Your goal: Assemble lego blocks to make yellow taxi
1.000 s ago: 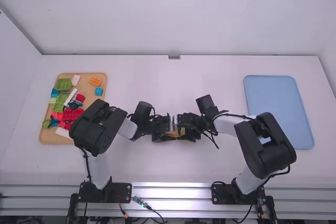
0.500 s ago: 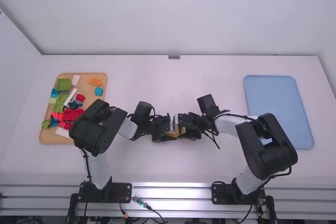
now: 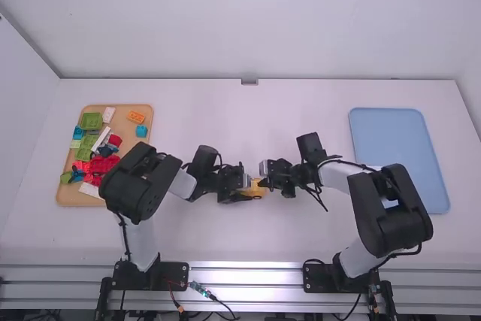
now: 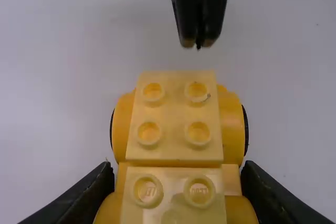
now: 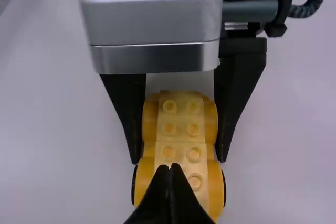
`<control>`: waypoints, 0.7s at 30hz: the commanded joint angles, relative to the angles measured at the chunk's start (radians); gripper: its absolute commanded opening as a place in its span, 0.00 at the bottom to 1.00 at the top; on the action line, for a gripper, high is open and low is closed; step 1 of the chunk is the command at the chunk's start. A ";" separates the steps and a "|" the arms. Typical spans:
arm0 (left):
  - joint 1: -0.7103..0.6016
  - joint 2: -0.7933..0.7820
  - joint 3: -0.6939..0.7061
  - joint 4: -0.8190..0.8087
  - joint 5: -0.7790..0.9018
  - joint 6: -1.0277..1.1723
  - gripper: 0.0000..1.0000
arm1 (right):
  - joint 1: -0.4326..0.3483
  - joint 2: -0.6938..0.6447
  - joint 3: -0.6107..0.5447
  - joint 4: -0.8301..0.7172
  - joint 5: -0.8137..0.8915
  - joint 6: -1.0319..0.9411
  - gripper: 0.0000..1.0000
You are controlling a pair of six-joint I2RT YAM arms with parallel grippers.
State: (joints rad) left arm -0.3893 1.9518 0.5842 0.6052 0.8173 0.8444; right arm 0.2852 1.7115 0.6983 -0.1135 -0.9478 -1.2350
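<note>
I have the left gripper (image 3: 245, 190) near the middle of the white table (image 3: 225, 238), clasping the yellow Lego car (image 4: 173, 148) between its two fingers, one on each side. The car has two studded yellow sections end to end, with round yellow wheels along the flanks and black tyres at their outer faces. In the left wrist view, the left gripper (image 4: 177, 184) grips the section nearer its own wrist, and the other section sticks out past the fingertips.

My right gripper (image 3: 262, 183) is just beside the car with its fingertips pressed together and nothing between them. From the left wrist view, I see those tips apart from the car, past its free end.

Away to the left, on the tan tray (image 3: 128, 204), I have green pieces (image 3: 92, 121), a heap of red pieces (image 3: 104, 164), white ones (image 3: 108, 114), an orange brick (image 3: 136, 117) and a blue brick (image 3: 141, 131). A light blue tray (image 3: 398, 155) lies on the table to the right, well apart from the car
</note>
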 commanded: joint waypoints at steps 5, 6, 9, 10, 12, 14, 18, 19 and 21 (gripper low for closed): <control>-0.005 0.010 -0.014 0.005 -0.014 -0.018 0.40 | 0.013 -0.013 0.007 0.015 -0.058 -0.047 0.00; 0.000 0.010 -0.016 0.006 -0.013 -0.018 0.40 | 0.022 -0.013 0.007 0.025 -0.038 -0.042 0.00; -0.005 0.010 -0.016 0.005 -0.014 -0.018 0.40 | 0.044 -0.013 0.007 0.046 -0.002 -0.013 0.00; -0.002 0.010 -0.016 0.005 -0.014 -0.018 0.40 | 0.056 -0.006 0.007 0.063 0.009 0.009 0.00; -0.002 0.010 -0.016 0.005 -0.014 -0.018 0.40 | 0.066 0.010 0.007 0.086 0.015 0.019 0.00; -0.002 0.010 -0.016 0.005 -0.014 -0.018 0.40 | 0.068 0.046 0.007 0.116 0.017 0.042 0.00; -0.002 0.010 -0.016 0.001 -0.018 -0.018 0.39 | 0.051 0.085 0.007 0.118 -0.005 0.042 0.00; 0.000 0.010 -0.016 0.001 -0.018 -0.018 0.39 | 0.048 0.098 0.007 0.117 -0.006 0.042 0.00; -0.005 0.010 -0.016 0.002 -0.018 -0.018 0.39 | 0.042 0.127 0.007 0.114 -0.001 0.042 0.00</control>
State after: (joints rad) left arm -0.3893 1.9522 0.5823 0.6147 0.8097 0.8295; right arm 0.3344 1.8000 0.6983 0.0040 -0.9386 -1.2030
